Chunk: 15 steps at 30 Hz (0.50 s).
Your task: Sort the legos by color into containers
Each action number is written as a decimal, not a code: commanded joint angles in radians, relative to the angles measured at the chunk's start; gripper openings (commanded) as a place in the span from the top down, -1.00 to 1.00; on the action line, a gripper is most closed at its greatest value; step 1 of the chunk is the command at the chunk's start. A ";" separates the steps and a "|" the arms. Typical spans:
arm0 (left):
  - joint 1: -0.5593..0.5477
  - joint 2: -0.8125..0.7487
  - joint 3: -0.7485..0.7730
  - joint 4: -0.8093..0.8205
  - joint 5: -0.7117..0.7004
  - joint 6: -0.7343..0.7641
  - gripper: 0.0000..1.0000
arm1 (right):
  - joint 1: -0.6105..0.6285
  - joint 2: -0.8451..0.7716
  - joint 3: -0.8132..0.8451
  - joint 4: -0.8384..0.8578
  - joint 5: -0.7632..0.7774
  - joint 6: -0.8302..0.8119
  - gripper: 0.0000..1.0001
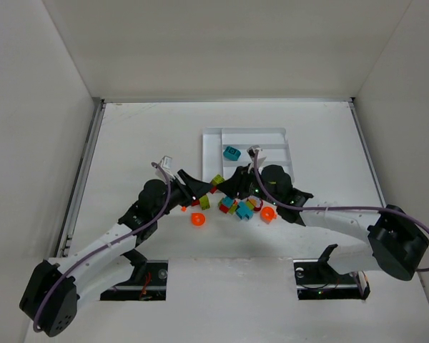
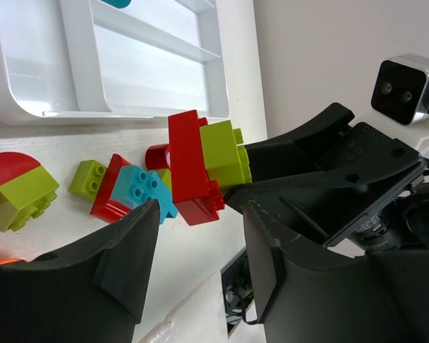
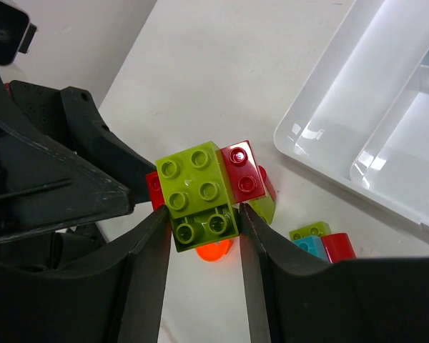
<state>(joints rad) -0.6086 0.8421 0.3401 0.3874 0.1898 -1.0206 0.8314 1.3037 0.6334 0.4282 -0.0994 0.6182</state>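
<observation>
Top external: legos (image 1: 237,206) beside tray (image 1: 243,129) edge

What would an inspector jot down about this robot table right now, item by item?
Surface: white table, no spills seen.
Job's things: white tray with one teal brick seen in it; loose bricks, red, green, teal, orange, heaped before it.
Clutter: nothing seen.
Grippers: left gripper open beside the heap; right gripper shut on a yellow-green brick joined to a red brick.
Cables: a purple cable along each arm.
Surroundings: white walls on three sides.
</observation>
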 commanded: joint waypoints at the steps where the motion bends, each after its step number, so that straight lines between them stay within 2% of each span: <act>1: -0.006 0.014 0.011 0.087 -0.026 0.025 0.10 | -0.001 -0.001 0.040 0.090 0.004 0.028 0.68; 7: -0.018 0.043 0.011 0.137 -0.047 0.024 0.26 | -0.004 -0.011 0.031 0.107 -0.017 0.041 0.68; 12: -0.032 0.071 0.017 0.148 -0.050 0.030 0.68 | -0.005 -0.026 0.022 0.115 -0.022 0.052 0.68; 15: -0.036 0.083 0.014 0.143 -0.055 0.043 0.77 | -0.021 -0.046 0.017 0.122 -0.043 0.066 0.68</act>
<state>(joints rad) -0.6334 0.9138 0.3405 0.4915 0.1387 -1.0103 0.8219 1.3014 0.6331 0.4473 -0.1081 0.6525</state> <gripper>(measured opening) 0.254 0.456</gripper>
